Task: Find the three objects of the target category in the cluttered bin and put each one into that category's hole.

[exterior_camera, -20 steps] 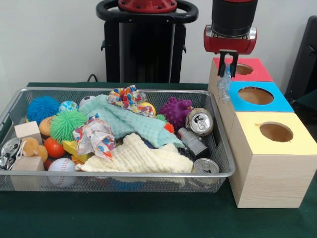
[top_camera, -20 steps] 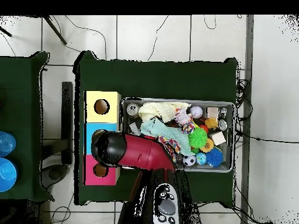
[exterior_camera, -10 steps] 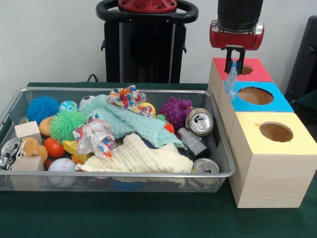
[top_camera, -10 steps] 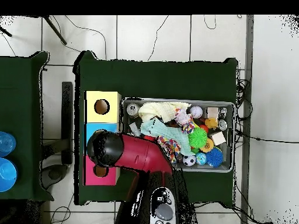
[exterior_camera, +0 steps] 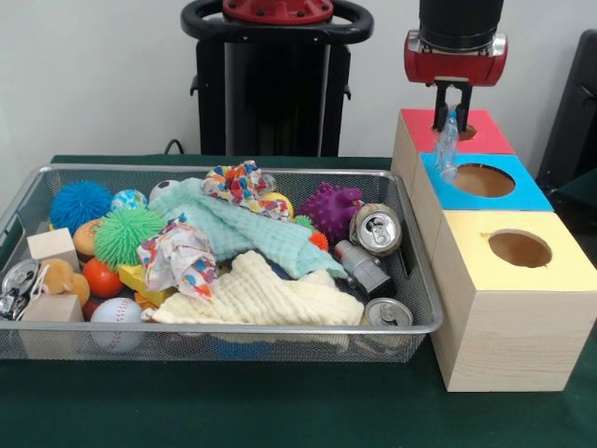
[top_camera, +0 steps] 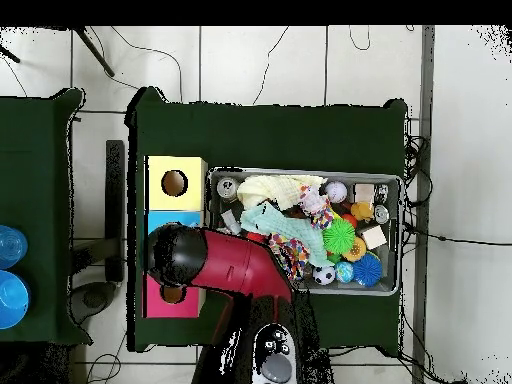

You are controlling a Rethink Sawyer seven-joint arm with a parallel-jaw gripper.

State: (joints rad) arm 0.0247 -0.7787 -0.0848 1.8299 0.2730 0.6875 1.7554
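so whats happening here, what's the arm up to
The gripper holds a small clear, crumpled plastic thing that dangles over the row of three boxes beside the wire bin. It hangs about at the near edge of the red box, just above the blue box and its hole. Nothing has been dropped in yet. The bin is full of balls, cloths, cans and wooden blocks.
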